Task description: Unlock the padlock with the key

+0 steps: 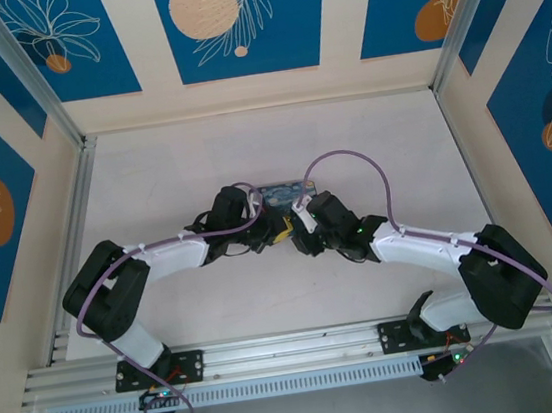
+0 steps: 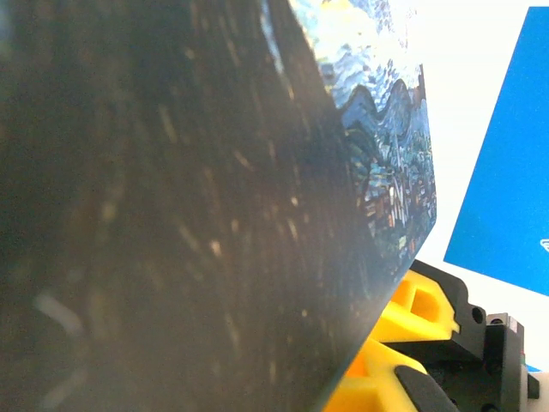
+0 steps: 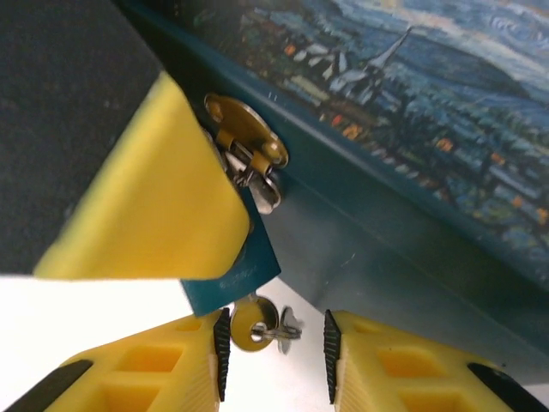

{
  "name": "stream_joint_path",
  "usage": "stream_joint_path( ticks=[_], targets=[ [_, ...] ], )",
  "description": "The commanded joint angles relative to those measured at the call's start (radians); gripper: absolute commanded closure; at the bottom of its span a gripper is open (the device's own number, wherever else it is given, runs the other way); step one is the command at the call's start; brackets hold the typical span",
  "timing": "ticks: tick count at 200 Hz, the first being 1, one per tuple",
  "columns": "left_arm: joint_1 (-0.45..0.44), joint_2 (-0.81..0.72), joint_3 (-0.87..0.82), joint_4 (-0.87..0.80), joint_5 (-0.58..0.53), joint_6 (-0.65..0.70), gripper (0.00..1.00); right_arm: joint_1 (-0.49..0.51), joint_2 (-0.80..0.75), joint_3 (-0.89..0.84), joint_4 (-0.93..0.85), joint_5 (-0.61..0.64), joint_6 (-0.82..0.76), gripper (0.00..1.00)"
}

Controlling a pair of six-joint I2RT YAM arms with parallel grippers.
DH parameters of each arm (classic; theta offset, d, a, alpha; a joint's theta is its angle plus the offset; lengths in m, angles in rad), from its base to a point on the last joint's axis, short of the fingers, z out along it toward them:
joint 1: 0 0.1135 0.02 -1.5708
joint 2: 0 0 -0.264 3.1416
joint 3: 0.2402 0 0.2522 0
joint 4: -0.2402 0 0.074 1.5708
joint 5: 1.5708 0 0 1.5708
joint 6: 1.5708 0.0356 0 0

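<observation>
1. The padlock (image 3: 230, 283), teal-bodied, hangs from the brass hasp (image 3: 246, 130) on the tin's (image 3: 412, 112) front wall. The key (image 3: 254, 327) sticks out of the padlock's underside, just below that wall.
2. The right gripper (image 3: 275, 343) is spread, with a pad on either side of the key head and neither touching it. If it closes off-centre it could knock the key askew.
3. The left gripper (image 1: 272, 232) lays one yellow finger (image 3: 146, 202) against the padlock. Whether it pinches cannot be told. If its hold is loose, a twist would likely swing the lock instead of turning the key.
</observation>
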Motion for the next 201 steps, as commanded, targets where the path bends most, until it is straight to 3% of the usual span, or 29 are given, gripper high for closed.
stream_joint_path(
  ticks=[1,21,86,142,201],
  targets=[
    [0.011,-0.030,0.023,0.037,0.037,0.014,1.00,0.007,0.021,0.038,0.025,0.026,-0.019,0.65],
    [0.011,-0.028,0.021,0.039,0.037,0.014,1.00,0.009,0.034,0.051,0.030,0.017,-0.017,0.68],
    [0.011,-0.019,0.006,0.055,0.042,0.013,1.00,-0.020,0.028,0.071,0.033,-0.095,0.020,0.91],
    [0.011,-0.007,-0.024,0.093,0.042,0.012,1.00,-0.129,0.009,0.072,0.035,-0.414,0.091,1.00],
    [0.011,-0.008,-0.038,0.086,0.038,0.039,1.00,-0.264,0.052,0.049,0.135,-0.745,0.227,1.00]
  ],
)
